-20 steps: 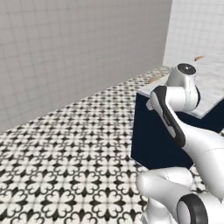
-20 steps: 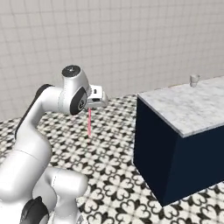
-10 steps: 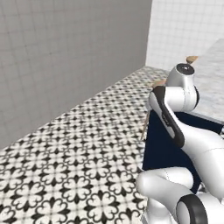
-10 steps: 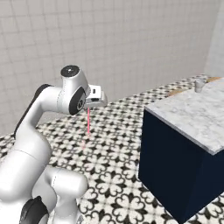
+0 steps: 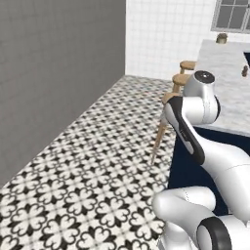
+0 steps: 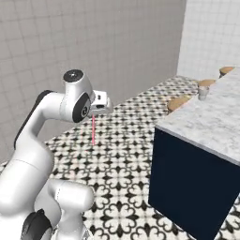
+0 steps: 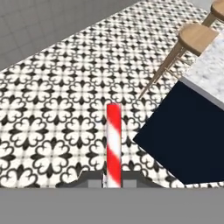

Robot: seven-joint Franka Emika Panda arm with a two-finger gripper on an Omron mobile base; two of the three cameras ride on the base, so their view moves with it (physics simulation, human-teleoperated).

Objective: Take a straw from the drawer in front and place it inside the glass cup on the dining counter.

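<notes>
A: Where's the straw point(image 7: 113, 146) rel. to the gripper point(image 7: 113, 178)?

B: Pinched right between the two fingertips point(image 7: 93, 179). Hand cam: it rises from the jaws at 6 o'clock straight toward 12, red-and-white stripes, ends about mid-picture. Jaws closed tight on it, no gap either side.

A: And from the base cams?

B: Right base cam: gripper point(image 6: 99, 108) sits up near the arm's top joint, straw point(image 6: 93, 130) hangs down from it toward 6, looks vertical, free end in the air above the patterned floor point(image 6: 122, 187). Nothing else touching it.

A: Cup?

B: Glass cup point(image 6: 203, 93) stands upright on the marble dining counter point(image 6: 213, 129), at approx 2 o'clock in the right base cam, well apart from the gripper. Near the counter's edge, just beside the stools point(image 6: 180, 102). Left base cam: a small dark thing on the counter at 2 o'clock, too small to tell if it's the cup.

A: Counter vs. straw in the hand cam?

B: Navy base of the counter point(image 7: 183, 140) lies at 3 o'clock of the straw, one wooden stool point(image 7: 195, 37) at 1 o'clock. Straw's apart from both.
</notes>
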